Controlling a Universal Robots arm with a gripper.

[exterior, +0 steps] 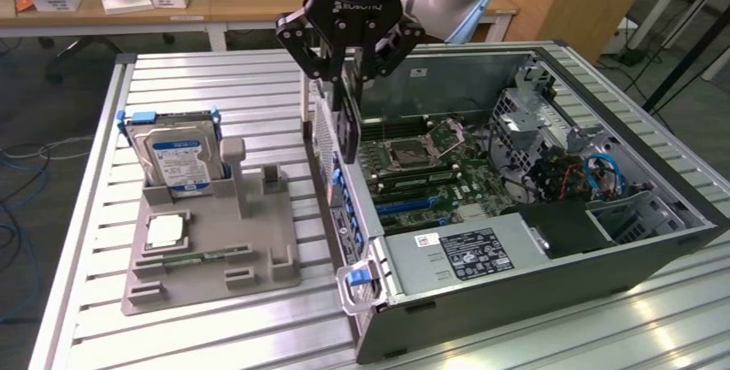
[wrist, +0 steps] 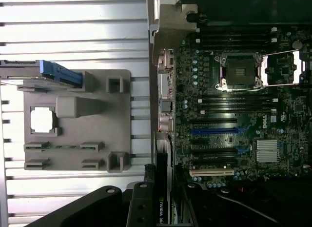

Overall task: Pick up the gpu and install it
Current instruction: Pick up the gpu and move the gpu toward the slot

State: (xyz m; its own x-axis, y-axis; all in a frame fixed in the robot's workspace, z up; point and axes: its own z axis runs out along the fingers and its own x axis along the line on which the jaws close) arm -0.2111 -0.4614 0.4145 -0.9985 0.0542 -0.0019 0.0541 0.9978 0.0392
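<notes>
- The gripper (exterior: pixel 348 71) is clenched on the top edge of the gpu (exterior: pixel 349 118). The card hangs upright and on edge, just above the rear wall of the computer case (exterior: pixel 638 242), and is not seated.
- Hold the card plumb. A tilted card would probably bind at the slot mouth.
- In the wrist view, the blue expansion slot (wrist: pixel 214 131) and the white slot (wrist: pixel 212 172) lie just beside the card's lower end on the motherboard (wrist: pixel 234 114). The card's contact edge should line up with one slot and its bracket with the rear wall.
- Apply pressure evenly along the card.
- The open CPU socket (wrist: pixel 239 71) lies beyond the slots; avoid it.
- The gray fixture (exterior: pixel 205 276) and the hard drive (exterior: pixel 177 161) stand well apart from the case.
</notes>
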